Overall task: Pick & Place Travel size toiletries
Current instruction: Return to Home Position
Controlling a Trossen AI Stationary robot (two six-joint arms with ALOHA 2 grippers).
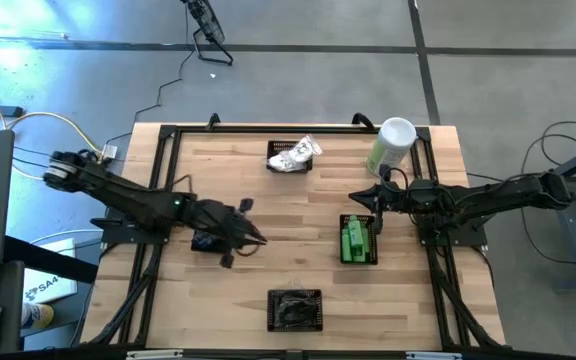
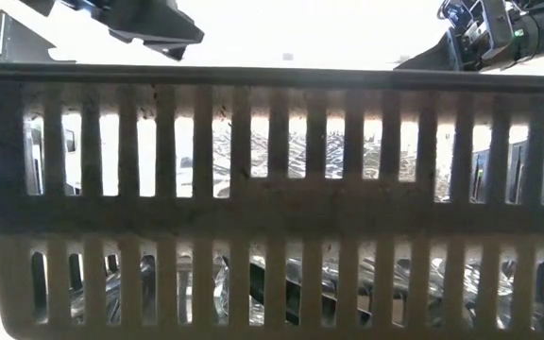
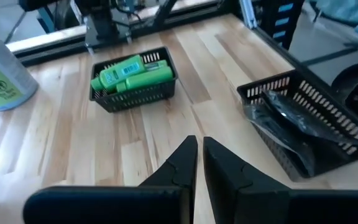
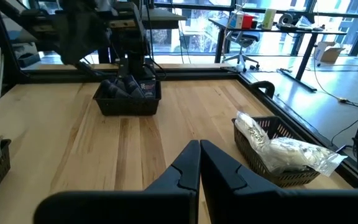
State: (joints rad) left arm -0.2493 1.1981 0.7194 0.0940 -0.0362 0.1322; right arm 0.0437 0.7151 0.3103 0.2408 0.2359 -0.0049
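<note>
A wooden table (image 1: 218, 300) carries sorted toiletries: green bottles (image 1: 356, 240) in the right bin (image 1: 372, 258), white packets (image 1: 293, 155) in the far middle bin (image 1: 274, 166), and dark pieces (image 1: 295, 308) in the near bin (image 1: 272, 322). The left gripper (image 3: 200, 143) hovers beside the left bin (image 4: 128, 107), its claw narrowed to a slit and holding nothing. The right gripper (image 4: 199, 145), equally narrow and empty, hovers near the green bottles.

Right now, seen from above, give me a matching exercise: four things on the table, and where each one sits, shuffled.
1 green bottles
2 white packets
3 pale-green canister
4 dark items

A top-middle bin
B on the table, outside any bin
C middle-right bin
D bottom-middle bin

Pairs: 1-C, 2-A, 3-B, 4-D
</note>
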